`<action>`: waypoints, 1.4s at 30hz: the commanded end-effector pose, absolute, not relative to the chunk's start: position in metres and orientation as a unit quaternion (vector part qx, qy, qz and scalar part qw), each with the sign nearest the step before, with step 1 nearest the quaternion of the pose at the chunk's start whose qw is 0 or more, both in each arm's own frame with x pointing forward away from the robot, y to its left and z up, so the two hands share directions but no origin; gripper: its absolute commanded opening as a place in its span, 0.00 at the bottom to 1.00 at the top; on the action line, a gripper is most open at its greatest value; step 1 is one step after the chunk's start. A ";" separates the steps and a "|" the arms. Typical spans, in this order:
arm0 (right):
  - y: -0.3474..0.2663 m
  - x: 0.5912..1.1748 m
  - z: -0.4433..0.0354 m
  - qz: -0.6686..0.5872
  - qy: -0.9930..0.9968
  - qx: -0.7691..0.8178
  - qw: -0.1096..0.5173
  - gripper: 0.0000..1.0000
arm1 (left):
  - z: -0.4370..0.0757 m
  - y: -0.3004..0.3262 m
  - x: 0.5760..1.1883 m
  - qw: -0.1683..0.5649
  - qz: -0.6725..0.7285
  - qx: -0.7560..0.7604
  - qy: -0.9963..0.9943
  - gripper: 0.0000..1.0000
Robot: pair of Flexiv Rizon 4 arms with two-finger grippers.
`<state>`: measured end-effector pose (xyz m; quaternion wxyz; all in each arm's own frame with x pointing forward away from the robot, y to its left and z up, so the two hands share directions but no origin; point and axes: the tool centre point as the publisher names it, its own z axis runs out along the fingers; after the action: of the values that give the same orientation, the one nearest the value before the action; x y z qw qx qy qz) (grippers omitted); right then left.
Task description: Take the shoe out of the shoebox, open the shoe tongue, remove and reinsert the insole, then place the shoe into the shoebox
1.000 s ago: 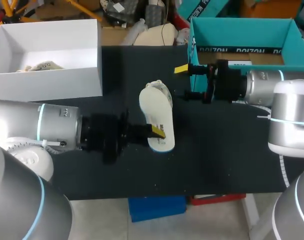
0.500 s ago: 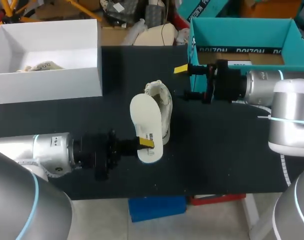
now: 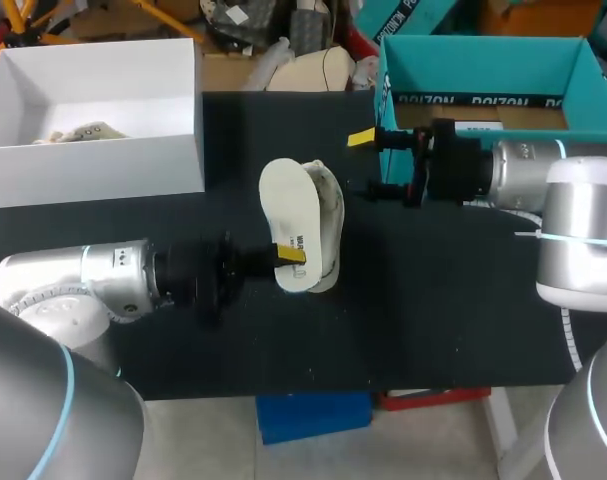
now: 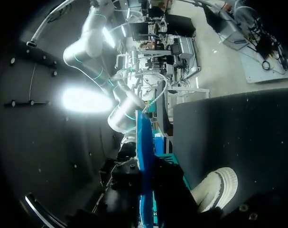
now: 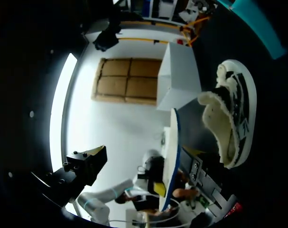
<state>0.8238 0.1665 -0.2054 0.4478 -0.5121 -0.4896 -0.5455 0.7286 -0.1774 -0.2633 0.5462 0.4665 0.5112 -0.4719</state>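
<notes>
The shoe [image 3: 331,212] lies on the black table [image 3: 433,310], upright on its sole. Its long axis runs from the far edge toward the near one, the heel end nearest. The teal shoebox [image 3: 483,45] stands beyond the shoe to the right, ready to receive it. The insole [image 3: 286,212] hangs close over the shoe and parallel to it, lined up for reinsertion, I judge. Its near end is pinched by the left gripper [image 3: 291,256]. The right gripper [image 3: 365,163], fingers spread and empty, hangs just right of the shoe.
</notes>
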 end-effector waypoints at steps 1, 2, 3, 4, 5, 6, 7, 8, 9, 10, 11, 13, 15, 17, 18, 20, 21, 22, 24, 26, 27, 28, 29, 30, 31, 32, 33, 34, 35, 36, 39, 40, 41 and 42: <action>0.168 0.823 -0.206 -0.546 -0.489 -0.513 0.447 1.00 | -0.264 -0.187 0.748 0.545 -0.469 0.472 0.510 0.00; 0.168 0.823 -0.206 -0.546 -0.489 -0.513 0.447 1.00 | -0.263 -0.187 0.750 0.546 -0.466 0.476 0.508 0.00; 0.168 0.823 -0.206 -0.546 -0.489 -0.513 0.447 1.00 | -0.262 -0.187 0.752 0.547 -0.462 0.481 0.506 0.00; 0.168 0.823 -0.206 -0.546 -0.489 -0.513 0.447 1.00 | -0.261 -0.188 0.754 0.547 -0.461 0.481 0.506 0.00; 0.168 0.823 -0.206 -0.546 -0.489 -0.513 0.447 1.00 | -0.259 -0.188 0.757 0.552 -0.454 0.487 0.502 0.00; 0.168 0.823 -0.206 -0.546 -0.489 -0.513 0.447 1.00 | -0.258 -0.188 0.759 0.553 -0.451 0.493 0.498 0.00; 0.168 0.823 -0.206 -0.546 -0.489 -0.513 0.447 1.00 | -0.257 -0.187 0.760 0.554 -0.450 0.493 0.498 0.00; 0.168 0.823 -0.206 -0.546 -0.489 -0.513 0.447 1.00 | -0.256 -0.187 0.762 0.557 -0.444 0.499 0.493 0.00; 0.168 0.823 -0.206 -0.546 -0.489 -0.513 0.447 1.00 | -0.255 -0.187 0.762 0.558 -0.442 0.504 0.490 0.00; 0.168 0.823 -0.206 -0.546 -0.489 -0.513 0.447 1.00 | -0.253 -0.186 0.763 0.557 -0.444 0.502 0.490 0.00; 0.168 0.823 -0.206 -0.546 -0.489 -0.513 0.447 1.00 | -0.252 -0.186 0.763 0.557 -0.444 0.502 0.491 0.00; 0.168 0.823 -0.206 -0.546 -0.489 -0.513 0.447 1.00 | -0.250 -0.185 0.762 0.559 -0.443 0.500 0.491 0.00; 0.168 0.823 -0.206 -0.546 -0.489 -0.513 0.447 1.00 | -0.248 -0.184 0.757 0.560 -0.441 0.508 0.485 0.00; 0.168 0.823 -0.206 -0.546 -0.489 -0.513 0.447 1.00 | -0.245 -0.183 0.753 0.563 -0.440 0.514 0.474 0.00; 0.168 0.823 -0.206 -0.546 -0.489 -0.513 0.447 1.00 | -0.244 -0.182 0.751 0.562 -0.439 0.517 0.474 0.00; 0.168 0.823 -0.206 -0.546 -0.489 -0.513 0.447 1.00 | -0.245 -0.182 0.748 0.559 -0.434 0.526 0.471 0.00; 0.168 0.823 -0.206 -0.546 -0.489 -0.513 0.447 1.00 | -0.245 -0.182 0.746 0.559 -0.432 0.529 0.471 0.00; 0.168 0.823 -0.206 -0.546 -0.489 -0.513 0.447 1.00 | -0.245 -0.182 0.746 0.559 -0.431 0.529 0.471 0.00; 0.168 0.823 -0.206 -0.546 -0.489 -0.513 0.447 1.00 | -0.246 -0.180 0.743 0.559 -0.432 0.526 0.473 0.00; 0.168 0.823 -0.206 -0.546 -0.489 -0.513 0.447 1.00 | -0.247 -0.178 0.742 0.560 -0.428 0.523 0.478 0.00; 0.168 0.823 -0.206 -0.546 -0.489 -0.513 0.447 1.00 | -0.248 -0.177 0.742 0.560 -0.428 0.523 0.479 0.00; 0.168 0.823 -0.206 -0.546 -0.489 -0.513 0.447 1.00 | -0.248 -0.177 0.742 0.560 -0.428 0.523 0.479 0.00; 0.168 0.823 -0.206 -0.546 -0.489 -0.513 0.447 1.00 | -0.248 -0.177 0.742 0.560 -0.428 0.523 0.479 0.00; 0.168 0.823 -0.206 -0.546 -0.489 -0.513 0.447 1.00 | -0.248 -0.177 0.742 0.560 -0.428 0.523 0.479 0.00; 0.168 0.823 -0.206 -0.546 -0.489 -0.513 0.447 1.00 | -0.248 -0.177 0.742 0.560 -0.428 0.523 0.479 0.00; 0.168 0.823 -0.206 -0.546 -0.489 -0.513 0.447 1.00 | -0.248 -0.177 0.742 0.560 -0.428 0.523 0.479 0.00; 0.168 0.823 -0.206 -0.546 -0.489 -0.513 0.447 1.00 | -0.248 -0.177 0.742 0.560 -0.428 0.523 0.479 0.00; 0.168 0.823 -0.206 -0.546 -0.489 -0.513 0.447 1.00 | -0.248 -0.177 0.742 0.560 -0.428 0.523 0.479 0.00; 0.168 0.823 -0.206 -0.546 -0.489 -0.513 0.447 1.00 | -0.248 -0.177 0.742 0.560 -0.428 0.523 0.479 0.00; 0.167 0.823 -0.207 -0.544 -0.496 -0.509 0.446 1.00 | -0.248 -0.177 0.742 0.560 -0.428 0.523 0.479 0.00; 0.171 0.822 -0.211 -0.526 -0.516 -0.501 0.454 1.00 | -0.248 -0.177 0.742 0.560 -0.428 0.523 0.479 0.00; 0.173 0.822 -0.212 -0.514 -0.524 -0.502 0.457 1.00 | -0.248 -0.177 0.742 0.560 -0.428 0.523 0.479 0.00; 0.175 0.821 -0.213 -0.508 -0.531 -0.501 0.456 1.00 | -0.248 -0.177 0.742 0.560 -0.428 0.523 0.479 0.00; 0.177 0.821 -0.214 -0.506 -0.534 -0.498 0.458 1.00 | -0.248 -0.177 0.742 0.560 -0.428 0.523 0.479 0.00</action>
<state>0.8118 0.1734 -0.2142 0.4475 -0.5056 -0.5203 -0.5229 0.7431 -0.1769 -0.2477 0.5587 0.5230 0.4781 -0.4310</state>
